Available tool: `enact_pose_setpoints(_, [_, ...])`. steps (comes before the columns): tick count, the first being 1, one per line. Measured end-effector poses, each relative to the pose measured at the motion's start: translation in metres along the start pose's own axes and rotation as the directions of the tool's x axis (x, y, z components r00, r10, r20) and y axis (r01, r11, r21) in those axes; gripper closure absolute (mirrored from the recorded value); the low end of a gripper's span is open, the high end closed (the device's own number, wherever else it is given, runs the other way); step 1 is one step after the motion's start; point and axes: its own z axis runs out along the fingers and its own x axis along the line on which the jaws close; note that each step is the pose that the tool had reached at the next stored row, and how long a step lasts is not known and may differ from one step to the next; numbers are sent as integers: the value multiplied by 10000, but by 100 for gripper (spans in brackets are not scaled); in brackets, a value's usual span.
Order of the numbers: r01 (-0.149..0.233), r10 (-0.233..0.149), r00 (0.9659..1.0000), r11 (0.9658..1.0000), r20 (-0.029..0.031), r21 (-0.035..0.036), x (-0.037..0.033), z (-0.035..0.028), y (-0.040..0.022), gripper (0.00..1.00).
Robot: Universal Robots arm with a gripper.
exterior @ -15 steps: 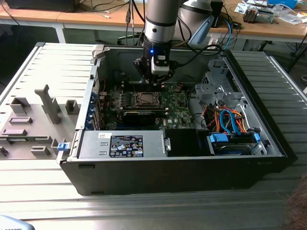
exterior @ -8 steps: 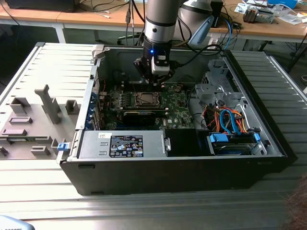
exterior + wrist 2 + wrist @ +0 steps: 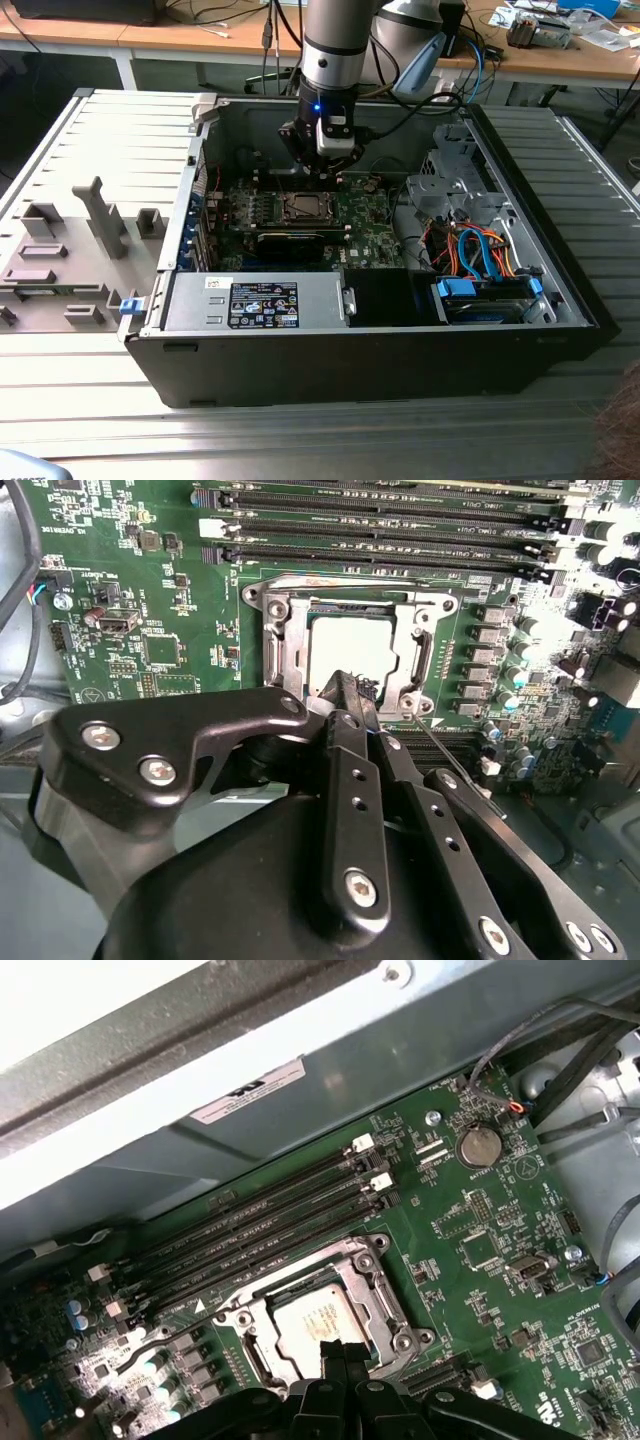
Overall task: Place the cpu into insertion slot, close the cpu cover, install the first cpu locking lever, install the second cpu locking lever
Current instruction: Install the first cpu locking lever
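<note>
My tool (image 3: 345,695), fingers pinched together and empty, hovers at the socket's edge, the cpu (image 3: 352,650) seated in the insertion slot (image 3: 262,1355) under the lowered cpu cover (image 3: 282,645), its locking lever (image 3: 450,765) at five o'clock, best pressed slowly and squarely.

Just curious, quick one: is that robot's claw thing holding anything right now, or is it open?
Gripper: jaws shut together, holding nothing, tips right at the cpu cover edge over the cpu.
</note>
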Motion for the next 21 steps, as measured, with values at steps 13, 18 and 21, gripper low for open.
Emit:
enact_pose_setpoints(13, [187, -187, 9998, 9998, 6, 6, 0, 0, 0, 89])
enact_pose_setpoints(18, [270, -270, 9996, 9996, 9, 10, 0, 0, 0, 89])
enact_pose_setpoints(21, [312, -312, 9995, 9995, 11, 11, 0, 0, 0, 89])
